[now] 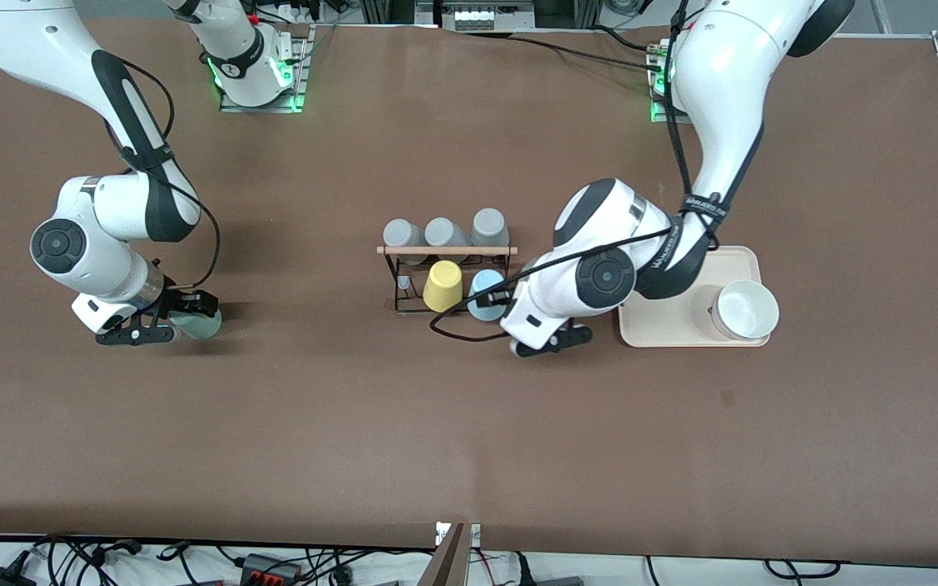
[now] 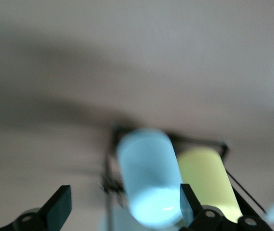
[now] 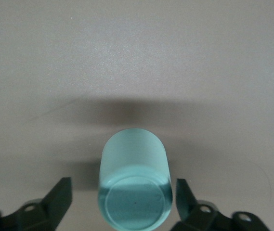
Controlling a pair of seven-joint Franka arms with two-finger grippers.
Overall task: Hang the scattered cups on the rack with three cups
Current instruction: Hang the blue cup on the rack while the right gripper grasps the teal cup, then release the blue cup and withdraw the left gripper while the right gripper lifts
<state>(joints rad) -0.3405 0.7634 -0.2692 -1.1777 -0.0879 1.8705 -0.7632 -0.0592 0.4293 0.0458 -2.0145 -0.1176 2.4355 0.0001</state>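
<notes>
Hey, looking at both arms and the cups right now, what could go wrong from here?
1. The left gripper brackets the light blue plastic tumbler at the black wire rack, fingers open. Backing out crooked could drag it off or bump the yellow tumbler beside it.
2. The right gripper straddles the mint-green plastic tumbler, fingers open. It stands on end on the brown table, so an off-centre close might knock it over.

tabletop: brown, matte | rack: stands mid-table, black wire with wooden rod on top | tray: cream, toward the left arm's end, just beside the rack's end | mint-green cup: toward the right arm's end, well apart from the rack
</notes>
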